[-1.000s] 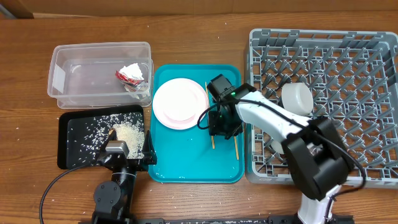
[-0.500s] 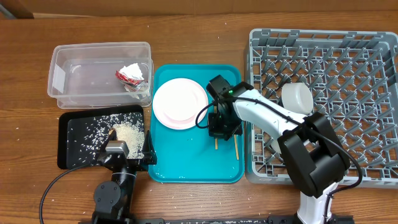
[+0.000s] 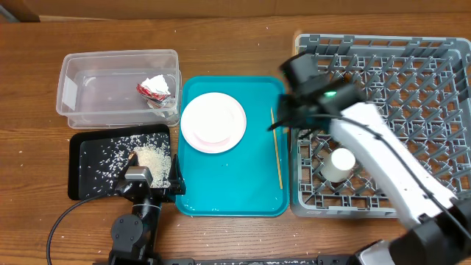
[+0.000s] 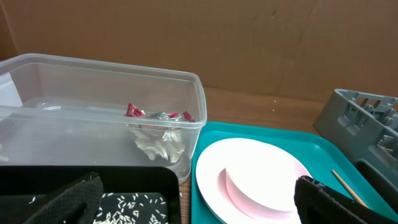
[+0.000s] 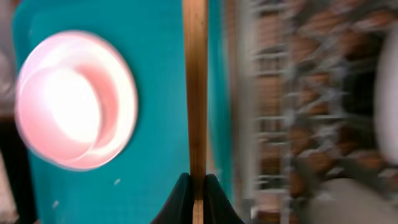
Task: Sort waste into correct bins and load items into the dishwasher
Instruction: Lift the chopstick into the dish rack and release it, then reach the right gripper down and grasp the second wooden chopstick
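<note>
1. Chopstick (image 5: 194,93): the right hand (image 5: 194,186) is clamped on its end, and the stick lies crosswise to the fingers.
2. In the right wrist view, which is blurry, the stick hangs over the teal tray (image 5: 155,174), between the pink plate (image 5: 74,99) and the grey rack (image 5: 298,93).
3. From above, a thin chopstick (image 3: 276,151) shows along the right side of the teal tray, just beside the rack's left edge. I cannot tell if it is the same stick.
4. The plate sits flat on the left part of the teal tray.
5. A small white cup (image 3: 341,163) stands inside the rack, near its left side.
6. The clear tub (image 3: 73,96) holds the white tissue (image 4: 161,143) and the red-and-silver wrapper (image 4: 158,114), which touch each other.
7. The black tray (image 3: 88,147) sits just in front of the tub, with white rice (image 3: 152,156) piled and scattered in it.
8. The left hand (image 4: 198,199) has its fingers wide apart and holds nothing.
9. Everything rests on a brown wooden table (image 3: 221,37).
</note>
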Available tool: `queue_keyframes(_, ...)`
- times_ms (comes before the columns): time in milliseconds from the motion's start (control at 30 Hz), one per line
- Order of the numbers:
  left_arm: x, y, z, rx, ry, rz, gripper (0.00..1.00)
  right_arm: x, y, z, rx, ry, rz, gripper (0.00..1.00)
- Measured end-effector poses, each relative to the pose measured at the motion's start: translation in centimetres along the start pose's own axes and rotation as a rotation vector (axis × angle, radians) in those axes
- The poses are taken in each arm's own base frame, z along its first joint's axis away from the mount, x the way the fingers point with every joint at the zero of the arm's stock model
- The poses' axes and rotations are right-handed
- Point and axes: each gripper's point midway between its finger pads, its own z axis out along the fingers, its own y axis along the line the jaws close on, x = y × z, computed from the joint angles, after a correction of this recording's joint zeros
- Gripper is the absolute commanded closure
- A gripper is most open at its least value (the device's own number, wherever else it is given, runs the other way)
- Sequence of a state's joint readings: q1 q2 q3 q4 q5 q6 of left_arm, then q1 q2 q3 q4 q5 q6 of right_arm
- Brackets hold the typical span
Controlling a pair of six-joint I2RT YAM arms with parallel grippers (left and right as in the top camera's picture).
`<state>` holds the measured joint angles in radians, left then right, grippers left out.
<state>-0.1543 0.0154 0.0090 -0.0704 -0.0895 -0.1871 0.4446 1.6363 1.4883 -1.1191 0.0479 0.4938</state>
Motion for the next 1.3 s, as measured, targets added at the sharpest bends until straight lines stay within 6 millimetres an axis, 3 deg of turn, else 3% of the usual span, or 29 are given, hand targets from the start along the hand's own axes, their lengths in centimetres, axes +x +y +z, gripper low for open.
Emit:
queue_keyframes(133, 0.0, 0.0, 0.0, 0.0, 0.0, 0.0, 0.0, -1.7, -4.0, 0.7, 0.082, -0.014, -0.004, 0.96)
queue_keyframes(233, 0.0, 0.0, 0.0, 0.0, 0.0, 0.0, 0.0, -0.9, -5.1, 2.6, 0.113, 0.034, -0.047, 0.96)
queue_keyframes(367, 0.0, 0.0, 0.0, 0.0, 0.0, 0.0, 0.0, 0.7, -5.6, 5.0, 0.146, 0.116, -0.102, 0.54)
queue_keyframes(433, 0.0, 0.0, 0.0, 0.0, 0.0, 0.0, 0.0, 1.1, -5.7, 5.5, 0.153, 0.136, -0.119, 0.47)
queue_keyframes(567, 0.0, 0.0, 0.0, 0.0, 0.0, 0.0, 0.0, 1.1, -4.5, 5.0, 0.137, 0.119, -0.163, 0.51)
queue_keyframes(833, 0.0, 0.0, 0.0, 0.0, 0.0, 0.0, 0.0, 2.9, 4.8, 3.0, -0.023, -0.001, -0.374, 0.51)
queue_keyframes(933, 0.0, 0.0, 0.0, 0.0, 0.0, 0.0, 0.0, 3.7, 6.6, 3.7, -0.031, -0.02, -0.428, 0.48)
queue_keyframes(1033, 0.0, 0.0, 0.0, 0.0, 0.0, 0.0, 0.0, 3.9, 6.3, 6.1, 0.025, -0.019, -0.445, 0.48)
queue_keyframes(1100, 0.0, 0.0, 0.0, 0.0, 0.0, 0.0, 0.0, 3.8, 5.2, 8.9, 0.085, 0.004, -0.441, 0.48)
queue_keyframes(1300, 0.0, 0.0, 0.0, 0.0, 0.0, 0.0, 0.0, 4.3, 2.3, 13.6, 0.185, 0.082, -0.418, 0.46)
